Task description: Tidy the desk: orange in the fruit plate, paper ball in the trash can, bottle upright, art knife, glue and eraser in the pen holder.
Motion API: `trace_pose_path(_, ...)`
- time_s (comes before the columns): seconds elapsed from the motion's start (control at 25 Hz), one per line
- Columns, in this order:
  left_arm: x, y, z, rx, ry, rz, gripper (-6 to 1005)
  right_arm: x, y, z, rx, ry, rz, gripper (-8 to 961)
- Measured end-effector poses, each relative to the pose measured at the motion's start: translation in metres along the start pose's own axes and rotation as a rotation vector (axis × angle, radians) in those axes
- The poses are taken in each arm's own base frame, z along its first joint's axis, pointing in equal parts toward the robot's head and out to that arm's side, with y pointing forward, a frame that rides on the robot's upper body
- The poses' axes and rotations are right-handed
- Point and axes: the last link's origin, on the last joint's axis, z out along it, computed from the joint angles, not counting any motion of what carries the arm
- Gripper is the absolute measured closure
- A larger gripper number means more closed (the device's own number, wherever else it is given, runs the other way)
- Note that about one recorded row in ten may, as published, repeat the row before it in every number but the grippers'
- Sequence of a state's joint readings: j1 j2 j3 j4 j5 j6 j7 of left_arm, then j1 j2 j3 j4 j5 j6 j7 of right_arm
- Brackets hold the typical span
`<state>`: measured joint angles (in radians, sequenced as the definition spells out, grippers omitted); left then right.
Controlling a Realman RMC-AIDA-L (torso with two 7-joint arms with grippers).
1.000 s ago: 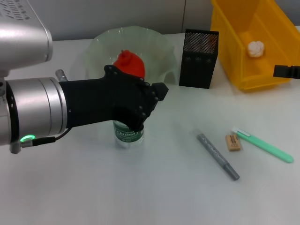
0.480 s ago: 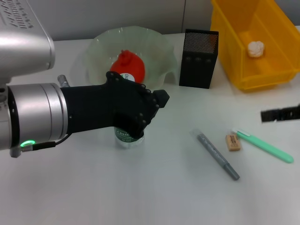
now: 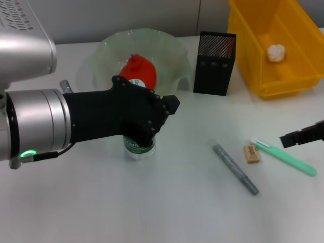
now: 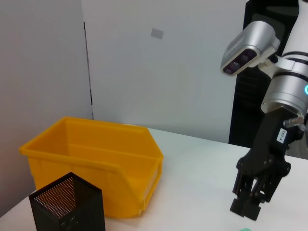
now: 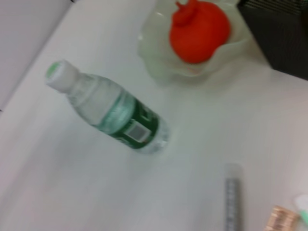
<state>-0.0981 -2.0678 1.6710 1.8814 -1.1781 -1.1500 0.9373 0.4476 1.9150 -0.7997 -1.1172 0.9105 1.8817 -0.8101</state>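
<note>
Standing on the bench, the bottle (image 3: 139,146) looks light and slick; left gripper (image 3: 152,132) hides its top, grip unclear; right gripper (image 4: 250,204) nearly closed, empty.

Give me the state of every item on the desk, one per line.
orange: in the fruit plate.
paper ball: in the trash can.
bottle: upright, partly hidden by left gripper.
pen holder: upright.
eraser: loose on the desk.
art knife: lying beside the eraser.
glue: lying flat on the desk.
right gripper: hovering over the art knife.

Left tool (image 3: 152,124) hangs mid-table; right tool (image 4: 252,204) points down, fingers nearly together.
</note>
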Motion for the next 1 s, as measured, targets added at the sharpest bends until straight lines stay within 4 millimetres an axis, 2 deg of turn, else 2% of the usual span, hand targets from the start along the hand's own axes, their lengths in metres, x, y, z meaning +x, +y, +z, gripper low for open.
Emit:
trace_pose_path(0.24,-0.002,-0.002,0.002,0.002,-0.001,0.002,1001,0.007,-0.009,-0.005,0.106,0.092,0.009,621)
trace_pose_path(0.48,0.003,-0.001,0.005,-0.011,0.002,0.021,1000,0.008,-0.011,-0.011,0.188,0.140,0.002,558)
trace_pose_path(0.8,0.010,-0.001,0.006,-0.021,0.026,0.029,1000,-0.021,-0.012,-0.020,0.241,0.164,-0.060,499)
trace_pose_path(1.0,0.015,0.000,0.000,-0.058,0.124,0.042,1000,-0.036,-0.014,-0.019,0.269,0.215,-0.089,481)
